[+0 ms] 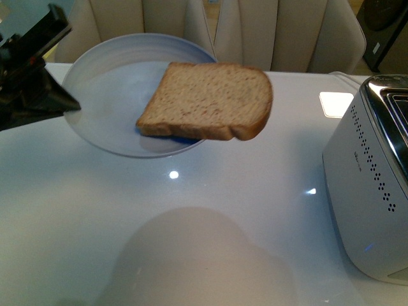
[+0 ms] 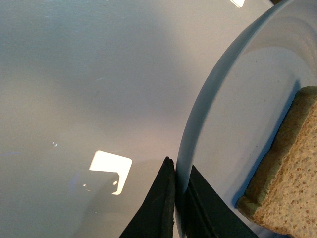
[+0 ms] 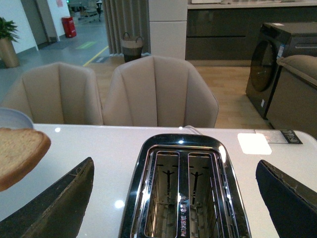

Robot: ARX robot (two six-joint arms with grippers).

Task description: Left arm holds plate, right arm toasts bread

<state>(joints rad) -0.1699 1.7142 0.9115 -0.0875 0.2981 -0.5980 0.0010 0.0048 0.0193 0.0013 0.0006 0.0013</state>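
The pale blue-white plate (image 1: 105, 95) is held tilted above the white table, my left gripper (image 1: 60, 102) shut on its left rim. In the left wrist view the dark jaws of the left gripper (image 2: 179, 186) pinch the plate's rim (image 2: 208, 99). One slice of brown bread (image 1: 209, 100) lies on the plate and overhangs its right edge; the bread's crust (image 2: 285, 168) shows there too. My right gripper (image 3: 173, 203) hangs open above the toaster (image 3: 185, 188), whose two slots are empty. A corner of the bread (image 3: 17, 151) shows at that view's edge.
The silver toaster (image 1: 373, 185) stands at the table's right side. Beige chairs (image 1: 255, 32) line the far edge of the table (image 1: 210, 217). A washing machine (image 3: 275, 64) stands beyond the table.
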